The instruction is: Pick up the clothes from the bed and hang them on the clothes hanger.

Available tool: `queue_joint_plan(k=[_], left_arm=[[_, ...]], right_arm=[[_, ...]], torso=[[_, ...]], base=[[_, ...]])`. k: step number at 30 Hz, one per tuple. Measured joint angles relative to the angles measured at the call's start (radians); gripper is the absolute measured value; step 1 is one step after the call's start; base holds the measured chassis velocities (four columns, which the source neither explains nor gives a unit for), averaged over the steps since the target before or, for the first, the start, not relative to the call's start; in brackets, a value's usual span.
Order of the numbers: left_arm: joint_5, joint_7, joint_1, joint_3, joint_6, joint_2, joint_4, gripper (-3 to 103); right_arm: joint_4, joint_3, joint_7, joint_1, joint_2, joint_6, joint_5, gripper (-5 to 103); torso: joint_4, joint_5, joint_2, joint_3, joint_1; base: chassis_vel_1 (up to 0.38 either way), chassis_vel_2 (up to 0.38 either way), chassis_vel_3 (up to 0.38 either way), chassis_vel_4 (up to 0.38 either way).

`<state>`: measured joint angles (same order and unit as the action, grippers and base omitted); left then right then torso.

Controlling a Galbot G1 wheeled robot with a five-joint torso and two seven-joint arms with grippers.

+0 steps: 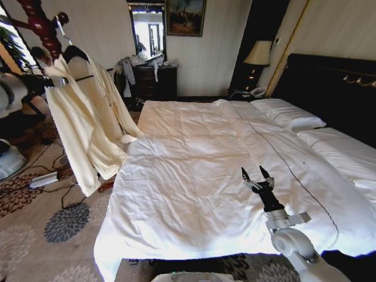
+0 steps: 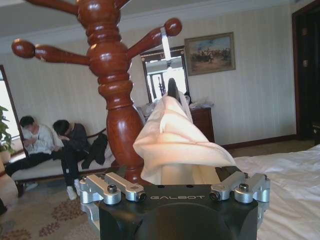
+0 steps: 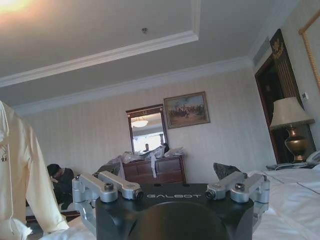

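Your cream shirt (image 1: 82, 126) is off the bed (image 1: 194, 176) and hangs on the black hanger (image 1: 75, 54) at the red-brown coat stand (image 1: 40, 23), left of the bed; sleeves and hem droop toward the carpet (image 1: 53, 229). Your L tool (image 1: 59, 81) is up at the shirt's shoulder, beside the stand. In the L wrist view a fold of cream fabric (image 2: 172, 145) bunches right over the tool body (image 2: 175, 210), between the two finger mounts, w/ the hanger tip poking out above it; fingers are open, not clamped on it. Your R tool (image 1: 257, 174) sits low over the white duvet toward the near side of the bed, well apart from the shirt, fingers spread wide, nothing in them. In the R wrist view the shirt (image 3: 20, 175) hangs at the frame edge, past the tool body (image 3: 170, 210).
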<state>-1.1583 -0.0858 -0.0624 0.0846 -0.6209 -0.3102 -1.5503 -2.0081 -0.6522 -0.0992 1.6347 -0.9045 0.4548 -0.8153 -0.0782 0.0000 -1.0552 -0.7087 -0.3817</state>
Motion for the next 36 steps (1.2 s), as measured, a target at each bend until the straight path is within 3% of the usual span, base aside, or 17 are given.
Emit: queue_joint_plan(k=[4, 8, 12, 13, 17, 19, 20, 22, 23, 24, 26, 27, 29, 30, 32, 33, 36], left_arm=[[-0.033, 0.000, -0.023, 0.008, 0.059, 0.033, -0.052, 100], [-0.041, 0.026, -0.069, 0.017, 0.271, 0.060, -0.125, 100], [-0.024, 0.034, -0.106, 0.023, 0.339, 0.067, -0.169, 100], [0.058, 0.026, -0.204, 0.029, 0.417, 0.054, -0.230, 100], [0.128, -0.023, -0.399, 0.048, 0.473, 0.005, -0.287, 100], [0.175, -0.069, -0.561, 0.120, 0.498, -0.028, -0.317, 100], [0.175, -0.069, -0.561, 0.120, 0.498, -0.028, -0.317, 100], [0.242, -0.127, -0.781, 0.261, 0.514, -0.094, -0.363, 100], [0.313, -0.177, -0.951, 0.363, 0.515, -0.180, -0.403, 100], [0.313, -0.177, -0.951, 0.363, 0.515, -0.180, -0.403, 100], [0.379, -0.214, -1.072, 0.432, 0.511, -0.270, -0.442, 100], [0.458, -0.240, -1.186, 0.489, 0.502, -0.382, -0.492, 100], [0.517, -0.259, -1.284, 0.522, 0.493, -0.511, -0.552, 100], [0.517, -0.259, -1.284, 0.522, 0.493, -0.511, -0.552, 100], [0.571, -0.263, -1.375, 0.531, 0.511, -0.635, -0.606, 100], [0.667, -0.233, -1.457, 0.524, 0.551, -0.739, -0.651, 100], [0.794, -0.186, -1.537, 0.500, 0.630, -0.827, -0.702, 100]], right_arm=[[-0.020, -0.043, -0.026, 0.008, 0.013, 0.006, -0.030, 100], [-0.060, -0.107, -0.044, -0.004, 0.033, 0.013, -0.093, 100], [-0.084, -0.141, -0.045, -0.005, 0.037, 0.016, -0.117, 100], [-0.138, -0.205, -0.046, 0.053, 0.023, 0.018, -0.124, 100], [-0.185, -0.272, -0.057, 0.146, -0.046, 0.024, -0.085, 100], [-0.184, -0.288, -0.058, 0.164, -0.092, 0.031, -0.023, 100], [-0.184, -0.288, -0.058, 0.164, -0.092, 0.031, -0.023, 100], [-0.163, -0.292, -0.044, 0.171, -0.168, 0.038, 0.084, 100], [-0.136, -0.288, -0.031, 0.173, -0.245, 0.049, 0.170, 100], [-0.136, -0.288, -0.031, 0.173, -0.245, 0.049, 0.170, 100], [-0.102, -0.280, -0.023, 0.169, -0.323, 0.073, 0.248, 100], [-0.073, -0.273, -0.024, 0.166, -0.385, 0.094, 0.314, 100], [-0.065, -0.264, -0.038, 0.167, -0.440, 0.109, 0.354, 100], [-0.065, -0.264, -0.038, 0.167, -0.440, 0.109, 0.354, 100], [-0.078, -0.228, 0.008, 0.183, -0.497, 0.115, 0.410, 100], [-0.088, -0.186, 0.041, 0.197, -0.548, 0.141, 0.476, 100], [-0.119, -0.137, 0.042, 0.222, -0.607, 0.163, 0.585, 100]], torso=[[0.0003, -0.0001, 0.000, 0.000, 0.000], [0.0003, 0.0002, 0.000, 0.000, 0.000], [0.0005, 0.0000, 0.000, 0.000, 0.000], [0.0011, 0.0006, 0.000, 0.000, 0.000], [-0.0014, -0.0003, 0.000, 0.000, 0.000], [-0.0011, -0.0002, 0.000, 0.000, 0.000], [-0.0011, -0.0002, 0.000, 0.000, 0.000], [0.0011, 0.0002, 0.000, 0.000, 0.000], [0.0012, -0.0006, 0.000, 0.000, 0.000], [0.0012, -0.0006, 0.000, 0.000, 0.000], [0.0000, -0.0006, 0.000, 0.000, 0.000], [0.0000, 0.0003, 0.000, 0.000, 0.000], [0.0004, 0.0000, 0.000, 0.000, 0.000], [0.0004, 0.0000, 0.000, 0.000, 0.000], [0.0010, -0.0002, 0.000, 0.000, 0.000], [0.0003, -0.0001, 0.000, 0.000, 0.000], [0.0004, 0.0004, 0.000, 0.000, 0.000]], base=[[0.000, 0.000, 0.000, 0.000], [0.000, 0.000, 0.000, 0.000], [0.000, 0.000, 0.000, 0.000], [0.000, 0.000, 0.000, 0.000], [0.000, 0.000, 0.000, 0.000], [0.000, 0.000, 0.000, 0.000], [0.000, 0.000, 0.000, 0.000], [0.000, 0.000, 0.000, 0.000], [0.000, 0.000, 0.000, 0.000], [0.000, 0.000, 0.000, 0.000], [0.000, 0.000, 0.000, 0.000], [0.000, 0.000, 0.000, 0.000], [0.000, 0.000, 0.000, 0.000], [0.000, 0.000, 0.000, 0.000], [0.000, 0.000, 0.000, 0.000], [0.000, 0.000, 0.000, 0.000], [0.000, 0.000, 0.000, 0.000]])
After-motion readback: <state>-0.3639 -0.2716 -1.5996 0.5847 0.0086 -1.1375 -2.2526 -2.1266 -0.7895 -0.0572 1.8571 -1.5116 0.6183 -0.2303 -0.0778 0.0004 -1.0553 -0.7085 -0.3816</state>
